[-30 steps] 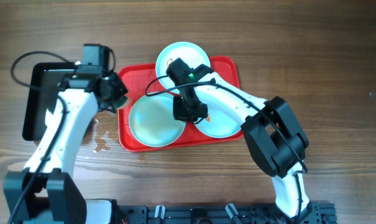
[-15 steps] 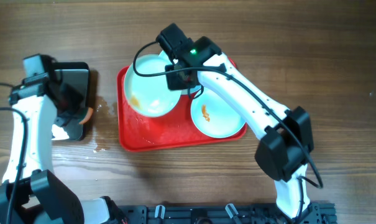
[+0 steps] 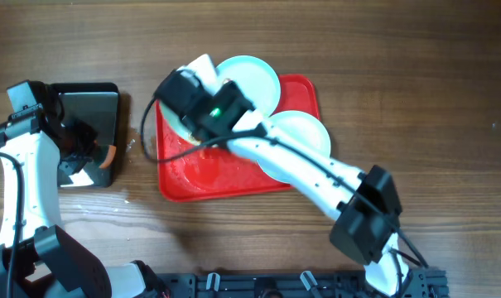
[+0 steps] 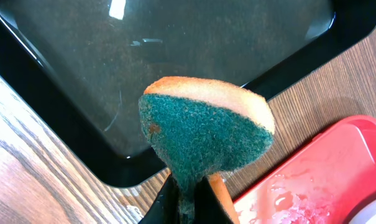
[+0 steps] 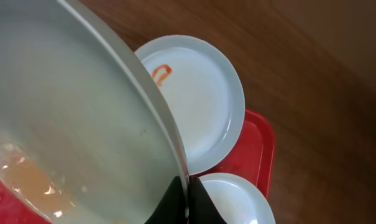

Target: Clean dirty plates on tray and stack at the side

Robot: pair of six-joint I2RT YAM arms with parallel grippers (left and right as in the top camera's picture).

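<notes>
- Tray (image 3: 225, 178): red, rectangular, flat on the wood, with a wet film on its floor.
- Raised plate (image 5: 63, 124): pale, steeply tilted over the tray's left part, watery orange residue inside.
- Smeared plate (image 5: 194, 99): lying flat, overhanging the tray's far rim, small orange-red smear.
- Third plate (image 3: 304, 136): lying flat at the tray's right edge.

Red tray (image 3: 225, 178), pale mint-white plates (image 3: 254, 79), orange-and-green sponge (image 4: 203, 134), black pan (image 4: 175, 50)

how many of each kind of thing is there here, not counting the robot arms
plates: 3
red tray: 1
black pan: 1
sponge: 1
total: 6
</notes>
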